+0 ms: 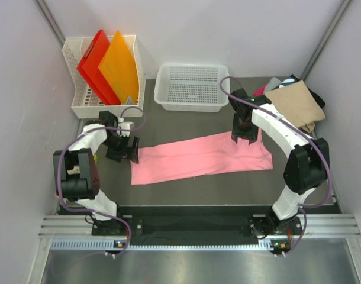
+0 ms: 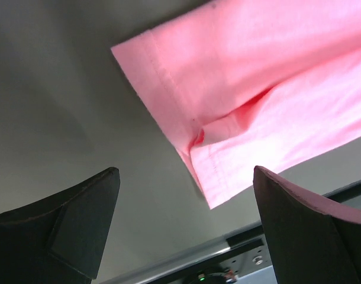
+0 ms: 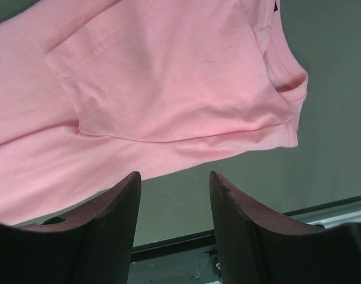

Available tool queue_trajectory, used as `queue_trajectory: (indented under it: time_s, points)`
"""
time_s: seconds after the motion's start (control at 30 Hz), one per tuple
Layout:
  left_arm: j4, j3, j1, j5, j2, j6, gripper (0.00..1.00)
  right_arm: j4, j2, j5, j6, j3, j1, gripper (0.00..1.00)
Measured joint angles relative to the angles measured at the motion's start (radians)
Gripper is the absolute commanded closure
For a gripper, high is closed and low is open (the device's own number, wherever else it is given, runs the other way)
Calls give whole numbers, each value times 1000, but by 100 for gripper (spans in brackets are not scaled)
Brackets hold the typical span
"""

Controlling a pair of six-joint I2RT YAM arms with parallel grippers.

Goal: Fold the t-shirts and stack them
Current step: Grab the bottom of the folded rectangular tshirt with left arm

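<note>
Left gripper jaws wide open, right gripper jaws part open, both empty over pink t-shirt, a lengthwise-folded strip on counter just in front of white basket; cross-folds and stacking on folded pile right of basket not yet done.

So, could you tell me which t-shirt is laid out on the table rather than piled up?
The light pink t-shirt, a long flat strip in the middle; the tan shirt and darker ones are heaped far right.
</note>
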Motion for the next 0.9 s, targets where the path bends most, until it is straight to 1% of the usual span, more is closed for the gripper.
queue_trajectory:
  time_s: [0.13, 0.3, 0.37, 0.47, 0.9]
  points:
    - [33, 0, 0, 0, 8, -66, 1, 11, -39, -1, 0, -44, 0, 50]
    - [74, 0, 0, -6, 27, -119, 1, 17, -45, -10, 0, -84, 0, 51]
    - [81, 2, 0, -6, 51, -137, 2, 18, -47, -12, 0, -89, 0, 51]
    - [77, 12, 0, -8, 108, -167, 6, 19, -50, -15, 0, -89, 0, 51]
    - [60, 55, 0, -18, 153, -220, 12, 18, -80, -23, 2, -89, 0, 53]
